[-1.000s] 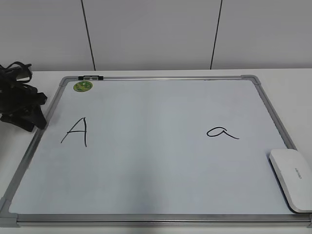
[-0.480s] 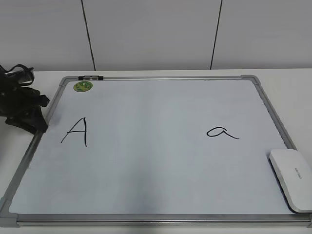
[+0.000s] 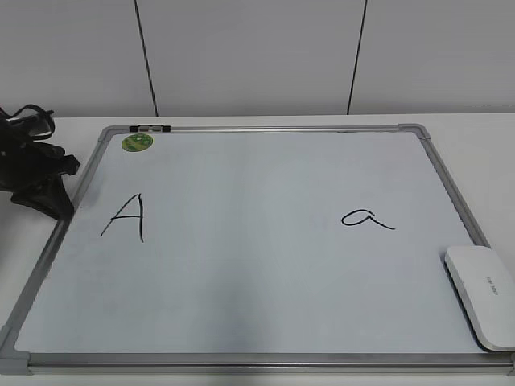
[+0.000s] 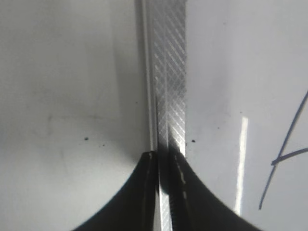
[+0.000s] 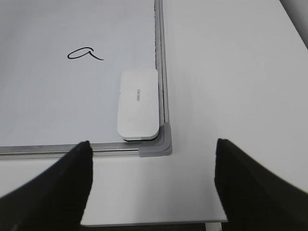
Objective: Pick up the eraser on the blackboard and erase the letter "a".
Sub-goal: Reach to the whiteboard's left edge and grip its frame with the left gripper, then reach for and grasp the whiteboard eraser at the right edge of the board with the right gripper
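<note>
Eraser (image 5: 138,104) flat in blackboard (image 3: 265,322) corner | my right jaws wide apart; left jaws pressed together on frame | risk: frame blocks grip, or smearing capital "A" (image 3: 125,217) instead of letter "a" (image 3: 366,218).

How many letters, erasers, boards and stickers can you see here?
Letters: 2, the capital A and the letter "a"
Erasers: 1, the eraser
Boards: 1, the blackboard
Stickers: 1, the green sticker
Total: 5

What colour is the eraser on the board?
White, with small grey lettering; the eraser shows best in the right wrist view.
</note>
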